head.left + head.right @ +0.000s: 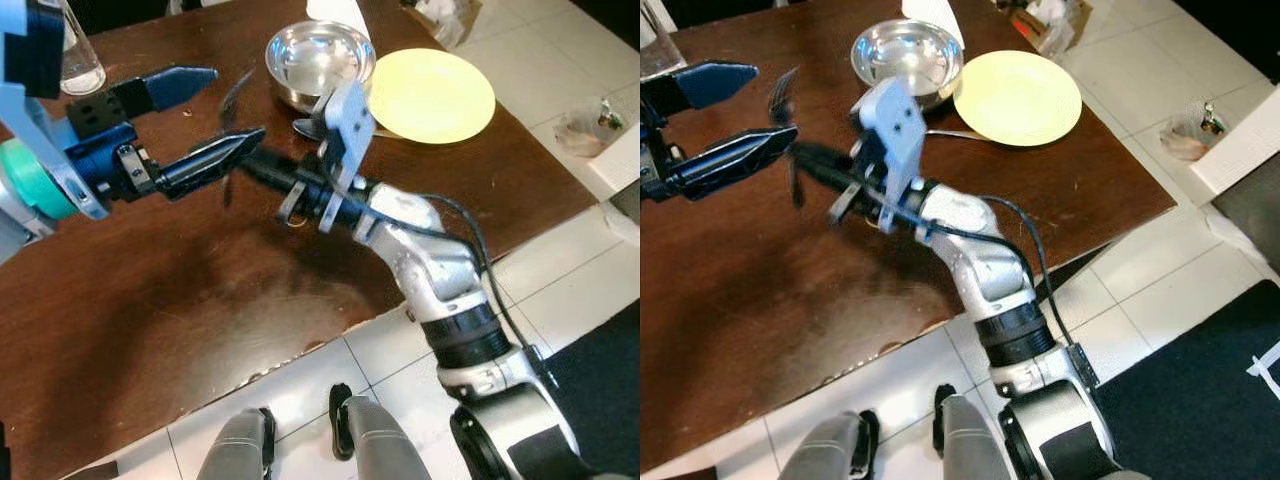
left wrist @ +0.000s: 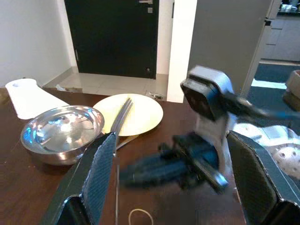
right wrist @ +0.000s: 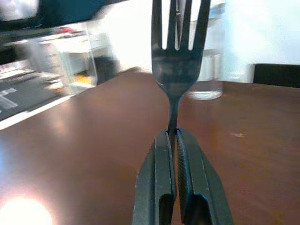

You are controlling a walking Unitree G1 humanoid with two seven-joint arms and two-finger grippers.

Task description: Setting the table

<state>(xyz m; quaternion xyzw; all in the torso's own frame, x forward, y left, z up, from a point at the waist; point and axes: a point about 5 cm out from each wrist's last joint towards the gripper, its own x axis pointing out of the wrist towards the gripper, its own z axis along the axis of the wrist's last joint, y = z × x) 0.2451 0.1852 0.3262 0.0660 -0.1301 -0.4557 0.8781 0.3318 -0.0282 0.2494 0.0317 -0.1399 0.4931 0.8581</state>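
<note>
A fork (image 3: 177, 70) is pinched by its handle in the right pincer (image 3: 176, 140), tines outward, mid-frame above the tabletop (image 1: 200, 330). The left pincer (image 1: 205, 115) is held spread around it, upper left; the yellow plate (image 1: 432, 95) is seen upper right.

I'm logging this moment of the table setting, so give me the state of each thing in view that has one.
Fork: clamped at the handle, tines away from the fingers, off the table.
Right gripper: shut on the fork.
Left gripper: open, fingers spread, holding nothing.
Steel bowl: upright on the table, looks empty.
Yellow plate: flat on the table, bare.
Glass: upright on the table.
</note>
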